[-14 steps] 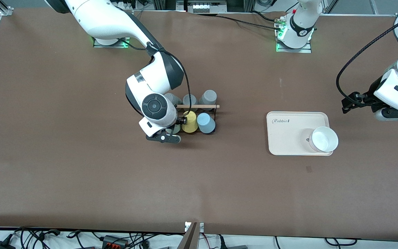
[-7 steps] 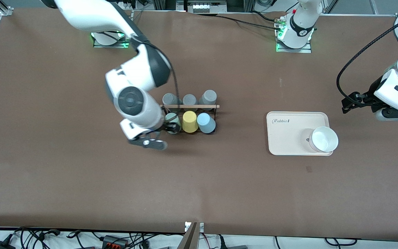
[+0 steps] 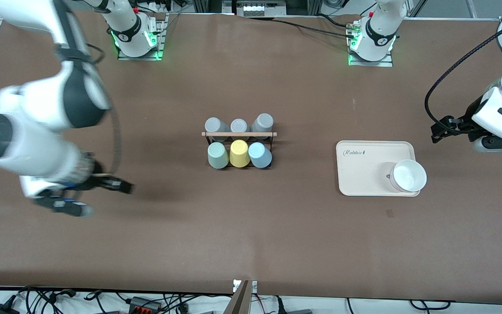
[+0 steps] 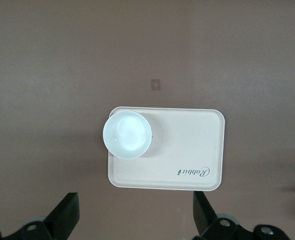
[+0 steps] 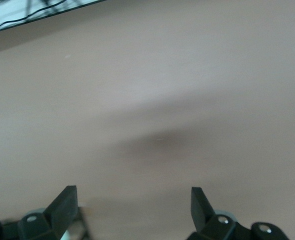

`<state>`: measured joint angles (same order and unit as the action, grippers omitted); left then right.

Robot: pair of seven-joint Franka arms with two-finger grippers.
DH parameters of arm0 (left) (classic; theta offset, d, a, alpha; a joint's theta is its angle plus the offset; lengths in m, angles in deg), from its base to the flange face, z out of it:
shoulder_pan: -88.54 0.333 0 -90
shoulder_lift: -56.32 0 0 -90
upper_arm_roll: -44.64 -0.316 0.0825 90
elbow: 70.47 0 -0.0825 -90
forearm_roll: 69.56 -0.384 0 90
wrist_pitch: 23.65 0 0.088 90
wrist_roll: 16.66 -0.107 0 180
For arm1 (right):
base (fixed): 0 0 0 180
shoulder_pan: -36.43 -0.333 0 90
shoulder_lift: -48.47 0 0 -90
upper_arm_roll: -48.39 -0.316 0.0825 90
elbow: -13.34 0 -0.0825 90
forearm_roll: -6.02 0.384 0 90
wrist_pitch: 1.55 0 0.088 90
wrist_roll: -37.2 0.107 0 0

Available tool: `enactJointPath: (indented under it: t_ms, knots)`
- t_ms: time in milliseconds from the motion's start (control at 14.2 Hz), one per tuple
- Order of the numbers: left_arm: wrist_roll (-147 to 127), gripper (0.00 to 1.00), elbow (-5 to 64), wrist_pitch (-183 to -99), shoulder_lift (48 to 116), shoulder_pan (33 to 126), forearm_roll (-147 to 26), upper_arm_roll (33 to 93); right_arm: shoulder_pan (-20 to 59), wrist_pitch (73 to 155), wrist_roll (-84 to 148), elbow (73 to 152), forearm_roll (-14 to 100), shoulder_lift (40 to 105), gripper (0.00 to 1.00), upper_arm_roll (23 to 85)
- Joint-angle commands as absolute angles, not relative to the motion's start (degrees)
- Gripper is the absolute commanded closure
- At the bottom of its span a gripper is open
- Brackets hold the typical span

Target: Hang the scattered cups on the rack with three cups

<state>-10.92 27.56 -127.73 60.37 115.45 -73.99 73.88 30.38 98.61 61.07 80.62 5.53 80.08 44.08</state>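
Observation:
The black wire rack with its wooden rod [image 3: 239, 134] stands mid-table. On its side nearer the front camera hang the pale mint green cup [image 3: 217, 155], a yellow cup [image 3: 239, 153] and the light blue cup [image 3: 259, 155], side by side, each mouth down. My right gripper [image 3: 108, 200] is open and empty over bare table toward the right arm's end, well away from the rack; the right wrist view shows its spread fingers [image 5: 65, 205] over bare table. My left gripper [image 3: 440, 131] is open and empty, and waits by the tray at the left arm's end.
Three grey cups [image 3: 239, 126] hang on the rack's side farther from the front camera. A beige tray [image 3: 364, 170] holds a white bowl [image 3: 408, 175]; the tray [image 4: 187, 150] and bowl [image 4: 127, 134] also show in the left wrist view.
My right gripper let go of the mint green cup on the rack beside the yellow cup and swung away toward the right arm's end of the table. The left arm has not moved.

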Motion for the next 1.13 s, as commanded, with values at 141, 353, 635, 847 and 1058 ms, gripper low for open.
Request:
enactJointPath:
  t_ms: [141,353,635,847,1058]
  knots:
    - [-11.91,0.0,26.91,-127.01,60.1,115.87,-72.55,74.0,37.39,92.76,49.54,81.19,3.82,73.35,0.0,43.11]
    - [-11.91,0.0,26.91,-127.01,60.1,115.96,-72.46,73.91,38.54,91.61,44.24,80.84,3.29,71.6,0.0,43.38]
    - [-11.74,0.0,26.91,-127.01,60.1,115.96,-72.54,73.91,38.1,92.22,38.79,83.55,3.21,67.12,0.0,46.45]
    - [-11.65,0.0,26.91,-127.02,60.1,115.96,-72.55,73.91,38.37,95.3,38.43,88.12,3.21,64.04,0.0,46.63]
    - [-11.65,0.0,26.91,-127.01,60.1,115.96,-72.46,74.0,39.33,94.95,38.35,92.25,3.29,60.71,0.0,46.89]
